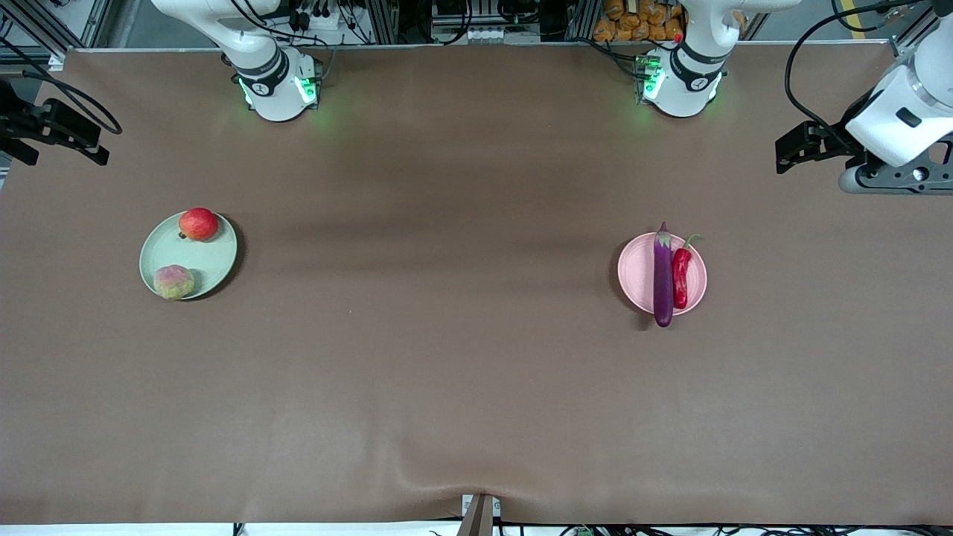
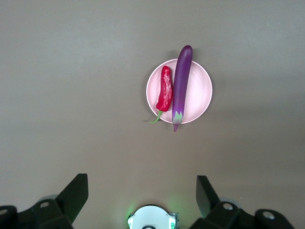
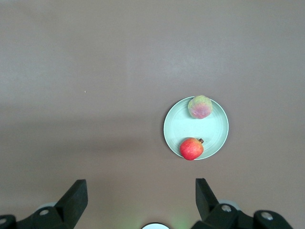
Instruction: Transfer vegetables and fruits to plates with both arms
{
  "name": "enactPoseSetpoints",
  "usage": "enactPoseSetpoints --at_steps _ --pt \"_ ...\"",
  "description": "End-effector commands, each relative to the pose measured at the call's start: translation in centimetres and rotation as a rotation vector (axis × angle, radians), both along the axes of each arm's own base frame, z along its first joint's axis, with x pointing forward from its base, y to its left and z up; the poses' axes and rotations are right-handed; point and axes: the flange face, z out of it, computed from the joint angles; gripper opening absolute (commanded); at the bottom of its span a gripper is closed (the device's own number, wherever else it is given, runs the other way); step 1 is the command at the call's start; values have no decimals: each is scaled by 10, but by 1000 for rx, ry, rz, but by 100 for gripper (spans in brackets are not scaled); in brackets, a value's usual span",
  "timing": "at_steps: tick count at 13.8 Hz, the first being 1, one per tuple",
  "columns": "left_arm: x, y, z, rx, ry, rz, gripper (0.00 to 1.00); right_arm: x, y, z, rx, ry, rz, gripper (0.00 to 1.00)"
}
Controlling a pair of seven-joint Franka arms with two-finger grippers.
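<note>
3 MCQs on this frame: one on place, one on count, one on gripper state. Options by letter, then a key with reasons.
1. Where does the eggplant lie?
A. on the pink plate
B. on the green plate
C. on the bare table

2. How many fruits are on the green plate?
A. one
B. two
C. three

3. How is the left gripper?
A. shut on the chili pepper
B. shut and empty
C. open and empty

Key:
1 A: it lies across the pink plate beside the chili, its ends past the rim.
2 B: the red fruit and the peach-like fruit.
3 C: its fingers stand wide apart, high over the table.
</note>
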Motion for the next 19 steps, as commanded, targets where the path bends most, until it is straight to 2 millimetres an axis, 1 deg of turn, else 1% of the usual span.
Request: enactPoseSetpoints --at_steps 1,4,6,7,10,13,19 --pt "-4 17 7 -14 -17 20 100 -7 -2 1 -10 -2 11 100" --pt "-4 22 8 -12 -19 29 100 -8 -5 1 -6 6 6 100" --pt "-3 30 9 -10 -21 44 100 -9 -2 0 -6 10 9 100" --pt "-3 31 9 -10 -21 46 100 -9 -1 0 -6 10 10 100" --pt "-4 26 11 -10 -27 37 100 -9 -2 0 -4 18 9 100" --pt "-6 17 14 -13 -31 20 100 -9 -4 -1 -4 20 5 100" --pt "-7 14 13 -14 -28 13 100 -9 -3 -2 -3 23 6 100"
